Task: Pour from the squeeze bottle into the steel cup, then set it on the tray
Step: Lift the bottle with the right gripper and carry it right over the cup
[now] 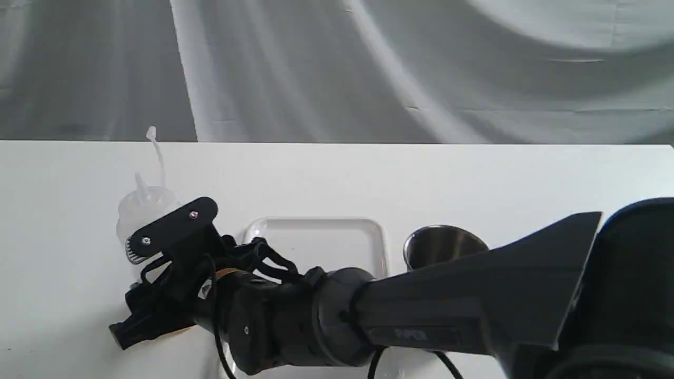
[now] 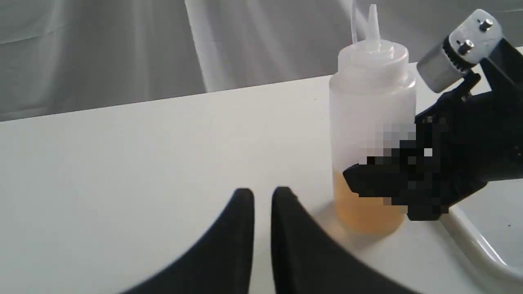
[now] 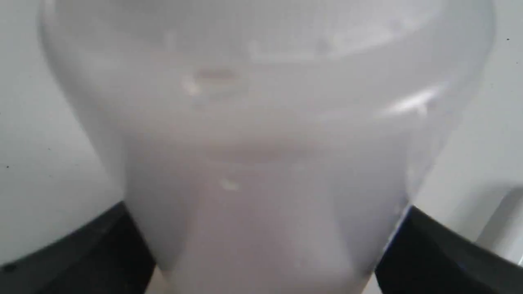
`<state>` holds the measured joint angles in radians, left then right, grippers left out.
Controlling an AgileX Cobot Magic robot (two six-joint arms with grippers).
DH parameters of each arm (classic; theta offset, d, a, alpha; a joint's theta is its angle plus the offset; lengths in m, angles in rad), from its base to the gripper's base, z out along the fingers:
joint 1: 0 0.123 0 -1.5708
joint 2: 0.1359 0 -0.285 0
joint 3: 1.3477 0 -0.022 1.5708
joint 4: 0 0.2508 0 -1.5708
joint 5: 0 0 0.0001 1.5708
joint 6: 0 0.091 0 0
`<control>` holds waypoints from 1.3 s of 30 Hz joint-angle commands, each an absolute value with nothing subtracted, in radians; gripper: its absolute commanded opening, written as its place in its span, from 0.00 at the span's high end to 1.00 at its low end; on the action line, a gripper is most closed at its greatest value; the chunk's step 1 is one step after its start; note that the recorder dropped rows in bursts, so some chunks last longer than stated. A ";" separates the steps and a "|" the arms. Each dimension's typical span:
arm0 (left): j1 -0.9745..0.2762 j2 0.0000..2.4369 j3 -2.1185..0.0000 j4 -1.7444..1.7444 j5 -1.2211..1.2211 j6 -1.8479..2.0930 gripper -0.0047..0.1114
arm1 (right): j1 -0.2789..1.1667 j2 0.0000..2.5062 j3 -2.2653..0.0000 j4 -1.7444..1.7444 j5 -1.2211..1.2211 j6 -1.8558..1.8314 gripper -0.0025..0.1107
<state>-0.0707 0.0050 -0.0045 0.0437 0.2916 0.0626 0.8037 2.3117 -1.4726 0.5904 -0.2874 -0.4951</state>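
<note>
The squeeze bottle [image 1: 142,202] stands upright on the white table at the left, amber liquid low inside it [image 2: 369,208], its nozzle and cap strap pointing up. My right gripper [image 1: 145,281] reaches across from the right and is shut on the bottle's body. In the right wrist view the bottle [image 3: 261,143] fills the space between both black fingers [image 3: 441,253], which touch its sides. The tray [image 1: 316,226] lies just right of the bottle. The steel cup [image 1: 442,245] stands right of the tray, partly behind my arm. My left gripper [image 2: 262,194] is shut and empty, short of the bottle.
The right arm [image 1: 447,305] stretches low across the front of the table, over the tray's near part. A grey cloth backdrop [image 1: 368,68] hangs behind the table's far edge. The tray's rim [image 2: 478,241] lies close beside the bottle's base.
</note>
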 commanded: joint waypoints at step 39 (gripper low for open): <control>-0.074 0.000 0.000 0.044 0.285 0.061 0.89 | 0.557 1.575 -1.346 -0.634 0.501 0.340 0.47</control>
